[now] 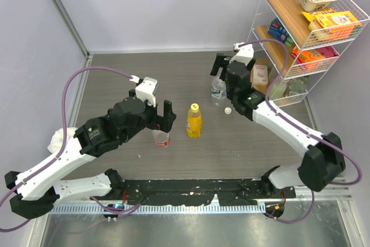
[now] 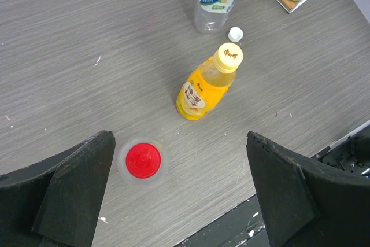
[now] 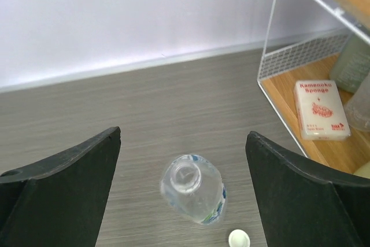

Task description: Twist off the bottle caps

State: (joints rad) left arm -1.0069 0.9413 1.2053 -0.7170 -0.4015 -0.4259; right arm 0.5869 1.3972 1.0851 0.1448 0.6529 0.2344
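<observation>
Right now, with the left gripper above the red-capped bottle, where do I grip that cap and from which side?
Pinch the red cap across its round side wall, straight down from above: its bottle stands upright under the open left gripper. The cap sits nearer one finger, so centre first.

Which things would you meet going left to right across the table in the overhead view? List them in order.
Red-capped bottle → yellow bottle → clear bottle → loose white cap → wire shelf.
</observation>
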